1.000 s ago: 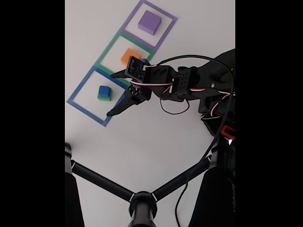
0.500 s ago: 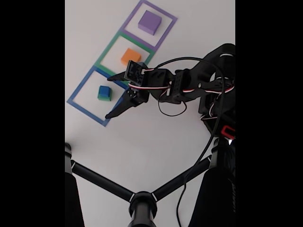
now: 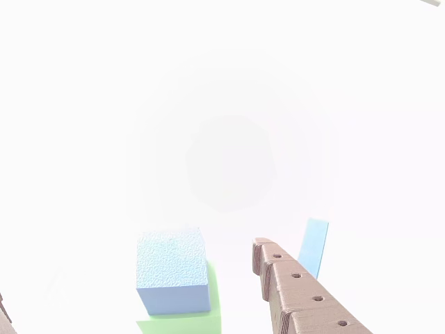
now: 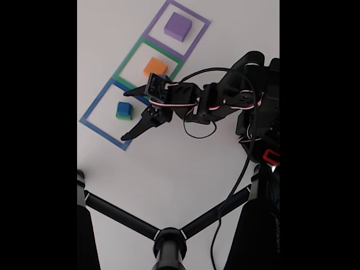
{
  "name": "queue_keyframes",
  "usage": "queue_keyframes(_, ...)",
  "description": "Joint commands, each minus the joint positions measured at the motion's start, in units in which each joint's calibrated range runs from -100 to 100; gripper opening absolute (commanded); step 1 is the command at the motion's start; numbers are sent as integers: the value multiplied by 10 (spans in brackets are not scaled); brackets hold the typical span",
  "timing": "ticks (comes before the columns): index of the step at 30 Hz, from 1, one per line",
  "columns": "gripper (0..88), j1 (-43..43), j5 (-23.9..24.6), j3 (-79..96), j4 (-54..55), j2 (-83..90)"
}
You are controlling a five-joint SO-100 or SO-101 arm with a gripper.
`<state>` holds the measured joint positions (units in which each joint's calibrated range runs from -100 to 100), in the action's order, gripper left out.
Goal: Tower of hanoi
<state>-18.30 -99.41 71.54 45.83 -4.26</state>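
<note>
In the fixed view three taped squares lie in a diagonal row. The purple square holds a purple block (image 4: 178, 26) and the green square an orange block (image 4: 154, 67). A small blue block on a green block (image 4: 124, 111) sits in the blue square (image 4: 94, 110). My gripper (image 4: 125, 114) is open, with one finger on either side of this stack. The other view shows the blue block (image 3: 172, 270) on the green block (image 3: 212, 306) close up. A ridged finger (image 3: 299, 296) stands to their right.
A black three-legged stand (image 4: 169, 239) spreads across the bottom of the fixed view. The arm's body and looping cables (image 4: 247, 107) fill the right side. A strip of blue tape (image 3: 314, 247) lies beyond the finger in the other view.
The gripper has moved left and a little down, further into the blue square, so its open fingers now flank the blue-on-green stack. The blocks have not moved.
</note>
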Motion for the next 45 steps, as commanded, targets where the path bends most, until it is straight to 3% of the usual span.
queue_keyframes(1, 444, -9, -6, -19, 21, -3)
queue_keyframes(45, 443, -27, -6, -19, 62, -39)
